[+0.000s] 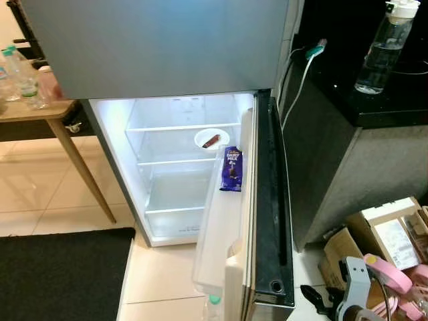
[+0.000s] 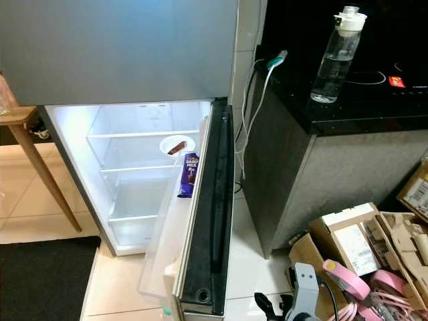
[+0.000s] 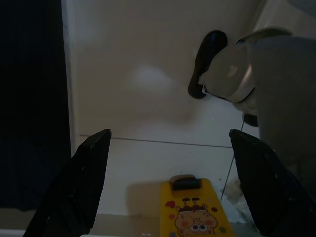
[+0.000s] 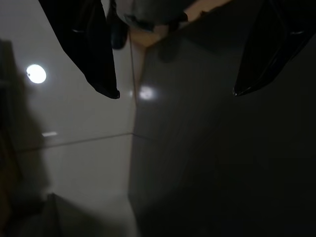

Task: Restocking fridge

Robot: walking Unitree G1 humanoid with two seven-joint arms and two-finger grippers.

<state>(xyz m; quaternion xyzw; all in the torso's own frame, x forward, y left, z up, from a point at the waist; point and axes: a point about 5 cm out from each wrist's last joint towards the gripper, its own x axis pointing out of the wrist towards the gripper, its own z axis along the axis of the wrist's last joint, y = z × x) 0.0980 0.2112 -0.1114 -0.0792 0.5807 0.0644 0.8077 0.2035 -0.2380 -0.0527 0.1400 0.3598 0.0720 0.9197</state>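
The fridge stands open and lit, its door swung out toward the camera, and it serves as the landmark here. On a glass shelf inside, near the door side, sits a small white bowl with a brown item in it. Just beside the bowl, in the door's clear rack, a purple Dairy Milk chocolate bar stands upright. To the fridge's left is a wooden table with plastic bottles on it, and a dark mat lies on the tiled floor in front. To the fridge's right, a black counter carries a clear water bottle, with cardboard boxes and pink tape rolls on the floor below. The left gripper hangs low over pale tiles, fingers spread wide and released, above a yellow cartoon-printed pack. The right gripper is likewise spread apart and grasps nothing, over dim floor.
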